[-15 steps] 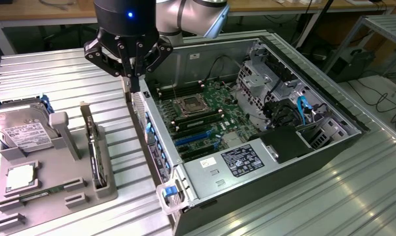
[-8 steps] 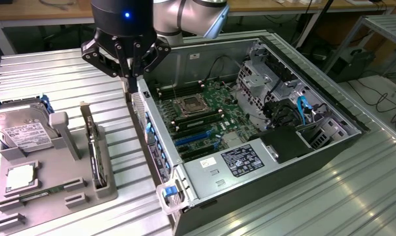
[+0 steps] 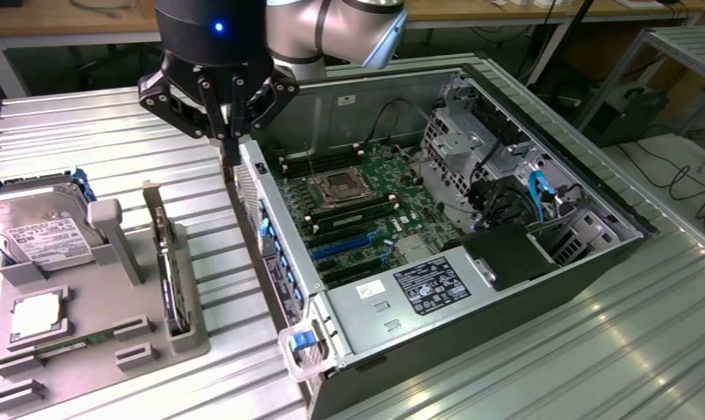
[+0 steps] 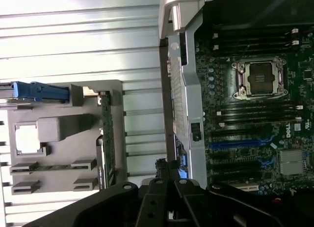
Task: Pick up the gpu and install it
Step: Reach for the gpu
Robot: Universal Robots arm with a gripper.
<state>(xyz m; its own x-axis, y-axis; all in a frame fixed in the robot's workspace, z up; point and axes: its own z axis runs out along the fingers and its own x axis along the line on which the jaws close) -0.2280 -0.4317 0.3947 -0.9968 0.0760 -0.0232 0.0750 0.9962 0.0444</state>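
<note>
The gripper (image 3: 229,147) is hovering over the rear wall of the case (image 3: 365,105), fingers shut and holding nothing. The gpu (image 3: 164,254) is standing on edge in the holder (image 3: 189,337) on the worktop (image 3: 96,140), untouched. Pickup is seemingly not begun; grasping is calling for parted fingers lined up along its thin top edge.

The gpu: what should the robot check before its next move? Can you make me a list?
1. gpu standing upright in the grey holder: ok.
2. Gripper above the gpu: not ok, it hangs over the computer case's back edge.
3. Fingers open for grabbing: not ok, shut.
4. Computer case open on top: ok.
5. Blue slots on the motherboard empty: ok.
</note>
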